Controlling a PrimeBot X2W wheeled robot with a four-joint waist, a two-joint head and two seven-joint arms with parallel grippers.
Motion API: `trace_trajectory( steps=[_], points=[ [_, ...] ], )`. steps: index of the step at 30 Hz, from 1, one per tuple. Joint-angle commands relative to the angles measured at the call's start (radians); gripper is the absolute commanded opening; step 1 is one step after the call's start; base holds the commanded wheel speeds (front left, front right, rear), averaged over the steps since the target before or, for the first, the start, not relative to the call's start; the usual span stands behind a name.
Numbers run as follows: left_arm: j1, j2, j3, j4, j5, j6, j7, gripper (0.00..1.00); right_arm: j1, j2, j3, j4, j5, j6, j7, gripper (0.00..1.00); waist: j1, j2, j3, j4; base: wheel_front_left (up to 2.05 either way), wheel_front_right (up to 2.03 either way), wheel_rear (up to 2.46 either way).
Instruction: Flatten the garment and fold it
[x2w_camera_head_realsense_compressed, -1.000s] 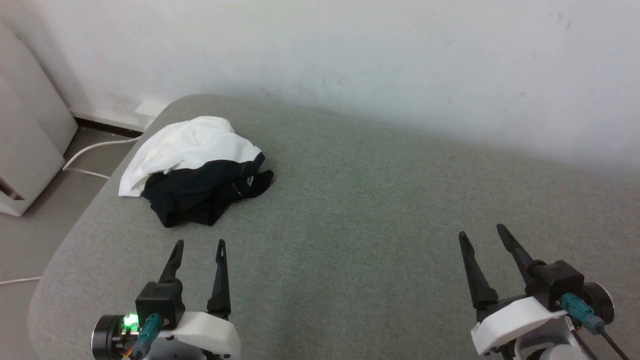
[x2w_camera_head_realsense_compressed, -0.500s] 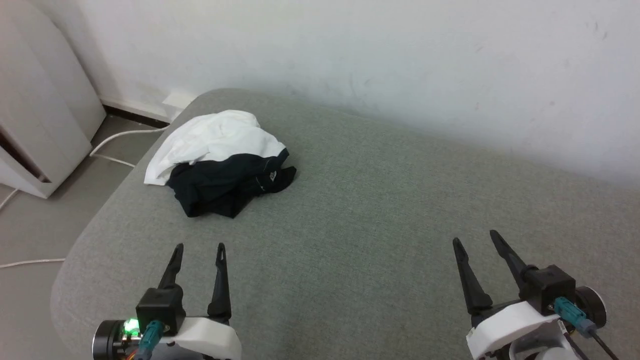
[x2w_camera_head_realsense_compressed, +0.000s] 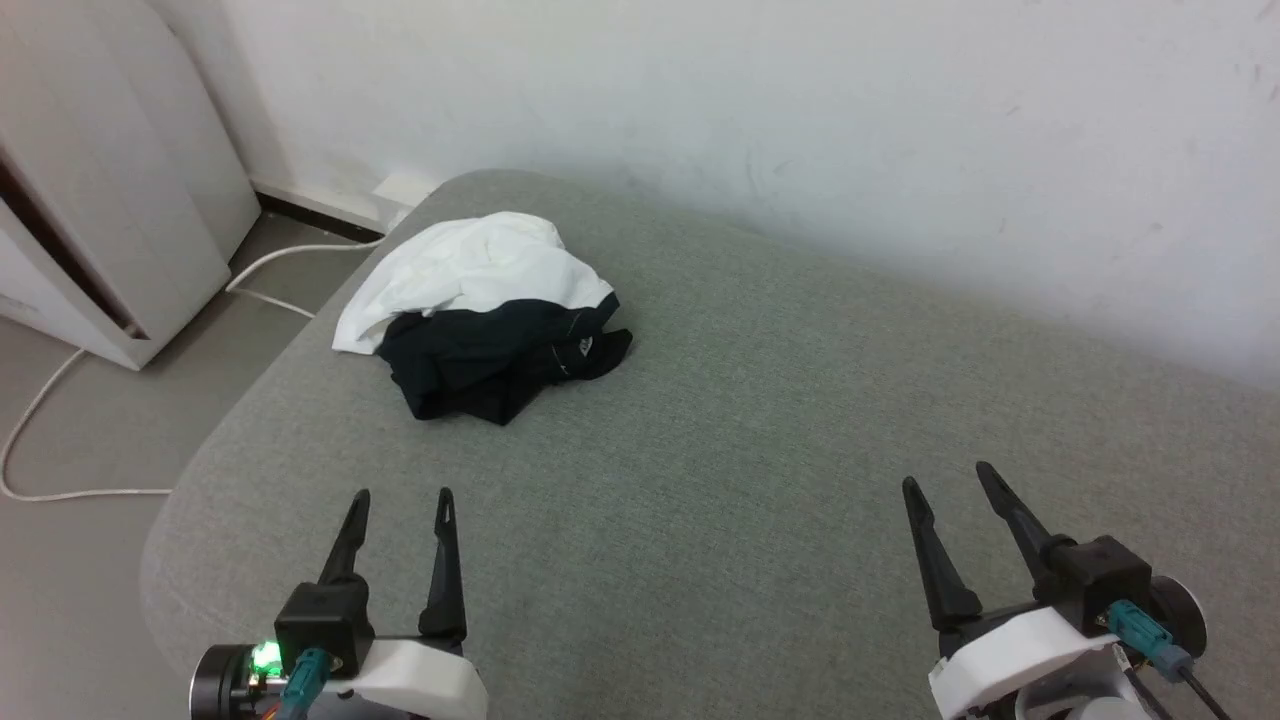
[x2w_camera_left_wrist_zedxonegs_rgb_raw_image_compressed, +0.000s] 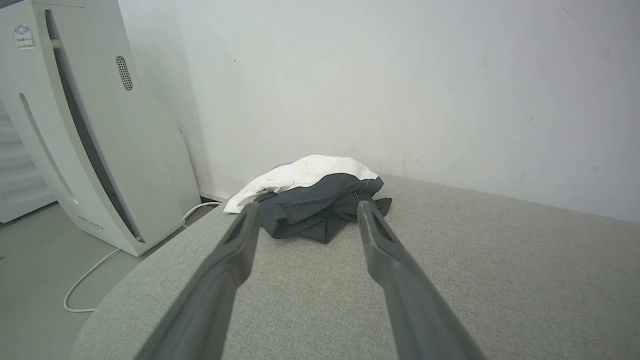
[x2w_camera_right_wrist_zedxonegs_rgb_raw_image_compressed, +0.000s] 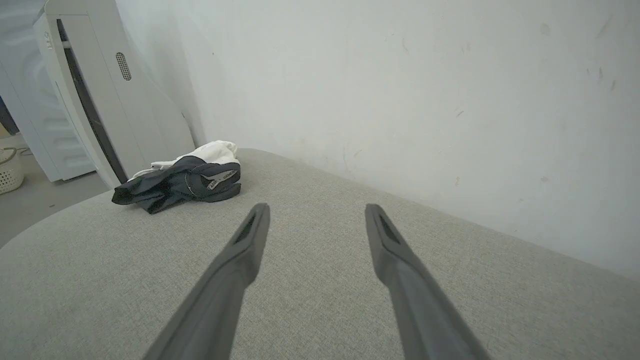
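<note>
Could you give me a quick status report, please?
Left gripper, right gripper: jaws open, empty. Garment crumpled, untouched, on grey cushion, far-left corner. Only bare cushion between it and the grippers.

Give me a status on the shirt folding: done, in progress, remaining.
Done: nothing; the garment lies in a crumpled heap near the far left corner of the grey padded surface. In hand: nothing held; the left end effector and right end effector are open, short of the heap. Left: reach it, spread it flat, fold it.
</note>
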Motion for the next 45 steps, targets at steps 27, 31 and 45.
trace_trajectory(
  steps=[27, 31, 45],
  points=[
    [0.022, 0.033, -0.044, 0.005, -0.033, 0.04, -0.039, 1.0, -0.013, 0.005, -0.003, 0.032, 0.007, 0.006, -0.049, 1.0, 0.0, 0.0, 0.003, 0.066, 0.0, 0.0, 0.0],
    [0.018, 0.033, -0.046, 0.006, -0.036, 0.041, -0.041, 1.0, -0.014, 0.006, -0.006, 0.029, 0.007, 0.006, -0.049, 1.0, 0.0, 0.0, 0.007, 0.065, 0.0, 0.0, 0.0],
    [-0.028, 0.046, -0.046, 0.015, -0.063, 0.025, -0.016, 1.0, -0.023, -0.001, 0.025, -0.004, 0.002, 0.006, -0.035, 1.0, 0.0, 0.0, 0.056, 0.048, 0.0, 0.0, 0.0]
  ],
)
